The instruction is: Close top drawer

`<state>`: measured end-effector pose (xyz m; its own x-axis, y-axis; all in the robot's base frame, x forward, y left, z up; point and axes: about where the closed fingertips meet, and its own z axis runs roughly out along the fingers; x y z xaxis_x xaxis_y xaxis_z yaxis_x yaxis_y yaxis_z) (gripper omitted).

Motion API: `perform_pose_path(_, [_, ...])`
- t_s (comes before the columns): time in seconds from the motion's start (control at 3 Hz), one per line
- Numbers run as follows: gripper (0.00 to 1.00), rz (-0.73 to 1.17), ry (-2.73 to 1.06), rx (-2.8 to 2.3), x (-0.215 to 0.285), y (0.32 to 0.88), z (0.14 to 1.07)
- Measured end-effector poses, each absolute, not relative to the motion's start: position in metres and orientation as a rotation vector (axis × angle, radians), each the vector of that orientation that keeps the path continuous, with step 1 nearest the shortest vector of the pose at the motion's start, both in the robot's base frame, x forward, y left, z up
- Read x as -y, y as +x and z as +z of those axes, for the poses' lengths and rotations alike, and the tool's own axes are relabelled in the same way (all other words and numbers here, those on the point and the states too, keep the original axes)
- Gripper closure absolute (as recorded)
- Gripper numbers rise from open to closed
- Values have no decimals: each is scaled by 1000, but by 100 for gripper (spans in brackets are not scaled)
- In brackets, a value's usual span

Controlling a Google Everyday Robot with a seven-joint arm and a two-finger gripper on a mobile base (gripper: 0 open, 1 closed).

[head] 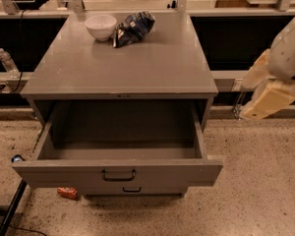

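We are holding our hand, its grip impossible to tell, off the front right corner of the worktop, since the top drawer is standing open awaiting a push.

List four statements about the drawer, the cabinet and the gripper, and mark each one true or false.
1. The top drawer is pulled out. True.
2. The gripper touches the drawer front. False: it hangs to the right of the cabinet, apart from the drawer.
3. A white bowl stands on the cabinet beside a blue bag. True.
4. A water bottle lies inside the drawer. False: the water bottle is left of the cabinet, outside it.
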<state>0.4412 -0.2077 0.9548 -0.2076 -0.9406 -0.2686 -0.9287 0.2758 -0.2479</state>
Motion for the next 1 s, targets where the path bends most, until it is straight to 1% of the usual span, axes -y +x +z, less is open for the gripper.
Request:
perform_pose_path(0.33, [69,111,-1673,-2104,187,443,895])
perform_pose_path(0.67, [92,202,-1665,-2017,163,450,848])
perform_pose_path(1.0, [100,265,-1671,-1971,140,447,808])
